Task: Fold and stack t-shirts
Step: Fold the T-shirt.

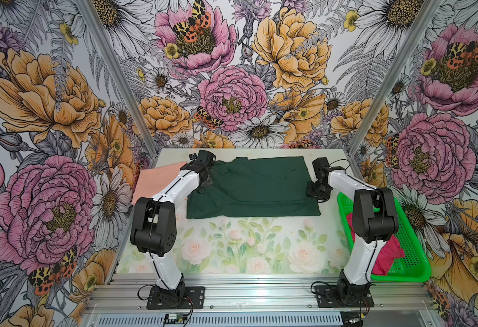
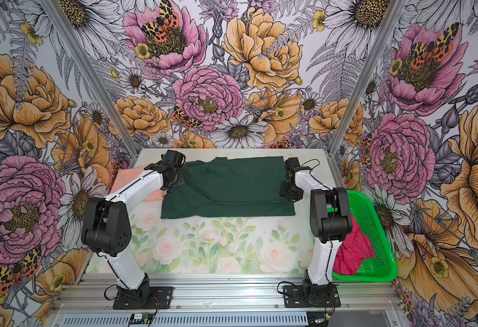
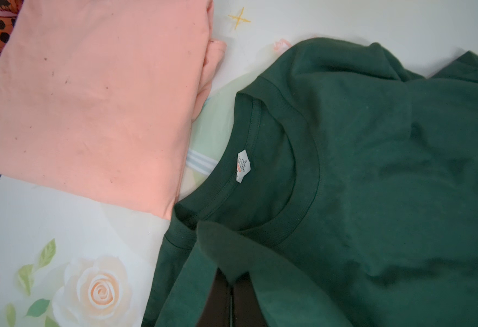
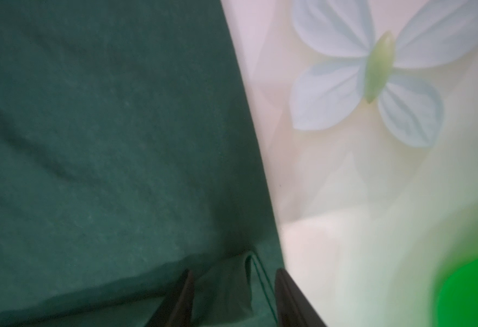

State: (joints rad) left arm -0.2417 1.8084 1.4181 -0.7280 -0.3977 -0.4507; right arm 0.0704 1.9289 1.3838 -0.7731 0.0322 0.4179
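- A dark green t-shirt (image 1: pixel 254 186), partly folded, lies spread across the far half of the table (image 1: pixel 232 254), collar to the left.
- A peach t-shirt (image 1: pixel 150 181), folded flat, sits just beside that collar.
- A crimson-pink t-shirt (image 2: pixel 351 254) lies crumpled in the green basket (image 2: pixel 373 215).

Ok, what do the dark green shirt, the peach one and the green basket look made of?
The dark green t-shirt looks like matte knit cotton jersey: ribbed collar, stitched seams, soft wrinkles. The peach t-shirt seems a similar soft matte knit, folded in layers, with small dark specks. The green basket looks like glossy rigid plastic: perforated walls, sheen. The exact fibre can't be told.
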